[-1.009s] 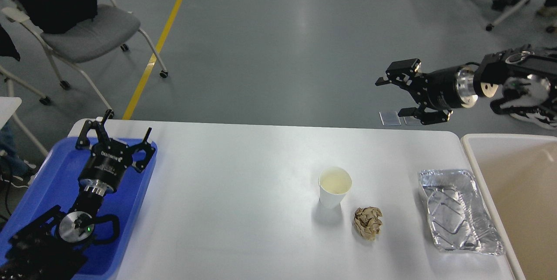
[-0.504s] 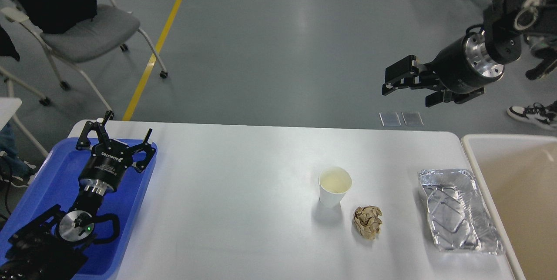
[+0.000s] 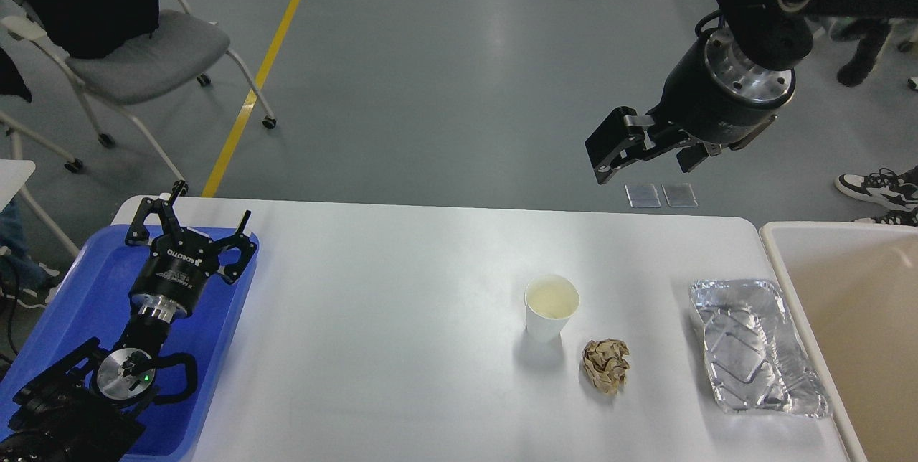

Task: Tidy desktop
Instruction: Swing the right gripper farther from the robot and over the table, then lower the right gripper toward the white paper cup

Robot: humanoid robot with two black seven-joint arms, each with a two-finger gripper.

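The white desktop [image 3: 401, 318] carries a white paper cup [image 3: 551, 308], a crumpled brown paper ball [image 3: 607, 366] just to its right front, and an empty foil tray [image 3: 753, 347] near the right edge. My left gripper [image 3: 192, 222] is open and empty over the far end of the blue tray [image 3: 79, 290] at the left. My right gripper [image 3: 645, 157] is open and empty, held high beyond the table's far edge, pointing down and to the left, well apart from the cup.
A beige bin with a white rim [image 3: 782, 268] stands against the table's right end. A grey chair [image 3: 143, 53] stands on the floor at the far left. A yellow line [image 3: 265, 67] runs across the floor.
My right arm has risen and swung left, and its gripper has turned from pointing sideways to pointing down-left. The left arm and the items on the table have not moved.
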